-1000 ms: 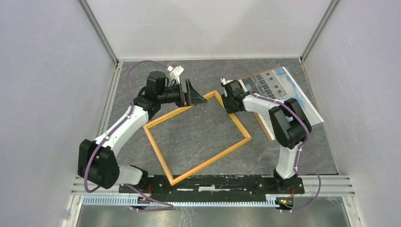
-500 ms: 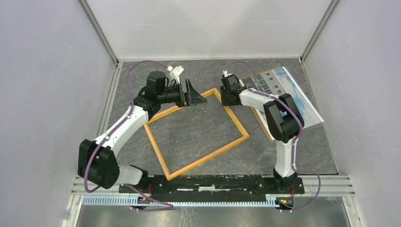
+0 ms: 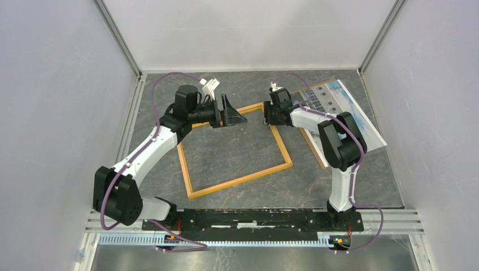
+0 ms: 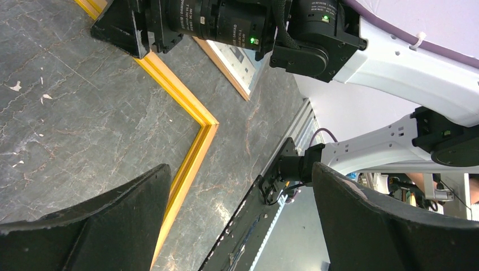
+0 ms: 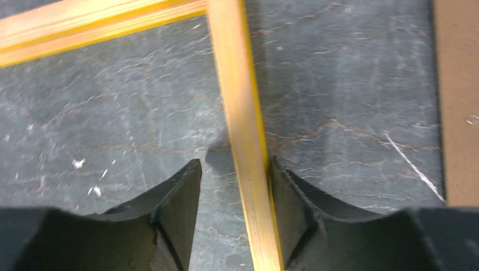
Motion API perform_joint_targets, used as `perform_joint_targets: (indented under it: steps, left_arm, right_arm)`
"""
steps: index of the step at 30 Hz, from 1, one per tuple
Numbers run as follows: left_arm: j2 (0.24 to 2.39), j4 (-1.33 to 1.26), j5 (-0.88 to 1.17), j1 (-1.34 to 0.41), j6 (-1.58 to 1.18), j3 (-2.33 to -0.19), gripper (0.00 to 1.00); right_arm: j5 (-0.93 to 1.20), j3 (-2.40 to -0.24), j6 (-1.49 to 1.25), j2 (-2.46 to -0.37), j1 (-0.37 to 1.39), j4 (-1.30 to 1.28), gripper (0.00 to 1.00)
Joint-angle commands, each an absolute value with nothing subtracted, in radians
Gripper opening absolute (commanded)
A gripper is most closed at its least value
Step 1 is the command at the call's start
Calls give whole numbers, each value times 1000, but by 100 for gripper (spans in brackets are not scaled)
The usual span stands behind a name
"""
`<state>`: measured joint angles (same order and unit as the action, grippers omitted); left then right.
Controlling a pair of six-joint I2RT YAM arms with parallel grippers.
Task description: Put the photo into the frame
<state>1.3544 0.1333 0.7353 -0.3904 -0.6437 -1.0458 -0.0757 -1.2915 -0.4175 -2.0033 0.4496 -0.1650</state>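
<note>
The frame (image 3: 243, 180) of orange-yellow wood lies flat mid-table, empty inside. My right gripper (image 3: 266, 116) is low over its far right corner, jaws open astride the right rail (image 5: 237, 113); the right finger touches the rail, while a gap separates the left finger (image 5: 181, 192) from it. My left gripper (image 3: 234, 113) hovers wide open above the far rail, holding nothing; its wrist view shows a frame corner (image 4: 197, 113) off beyond the fingers. The photo (image 3: 333, 101), a pale building under blue sky, lies at the back right.
A brown backing board (image 3: 313, 144) lies under the photo, its edge beside the frame's right rail; it also shows as a brown strip (image 5: 457, 101). Enclosure walls stand close on the left, right and back. The arms' base rail (image 3: 254, 217) runs along the near edge.
The frame has swung round to lie squarer to the table, its near corner moving left and away. My right gripper moved back with the far corner and its jaws widened. The left arm held still.
</note>
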Motion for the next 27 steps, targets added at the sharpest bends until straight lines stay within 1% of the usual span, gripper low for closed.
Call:
perform_joint_targets:
  steps: [1,4,6,9,13,19,23,27]
  left_arm:
    - [1350,134,728,-393,-657,-1051,100]
    - [1365,138,720,-394,-657,-1051,100]
    - [1379,136,719,-393,-660,-1049,100]
    - [1402,122,712,-394,-672,-1039,100]
    - [1437,91,690,-418,-694,-1028,100]
    - [1537,23,565,-603,-747,-1072,100]
    - [1662,-71,493,-735,-801,-1181,100]
    - [1855,-118,448,-855,-791,-1381,100]
  right_arm:
    - [51,-1262,-344,-1936,454,-204,61]
    - [-12,-1225,-260,-1809,451,-236,80]
    - [-63,-1191,-208,-1725,440,-253,88]
    - [-117,-1095,-173,-1616,384,-259,94]
    - [-99,-913,-205,-1486,212,-234,94]
    - [-108,-722,-289,-1374,-60,-189,94]
    - [-73,-594,-340,-1285,-226,-100,94]
    - [75,-477,-387,-1210,-401,-8,94]
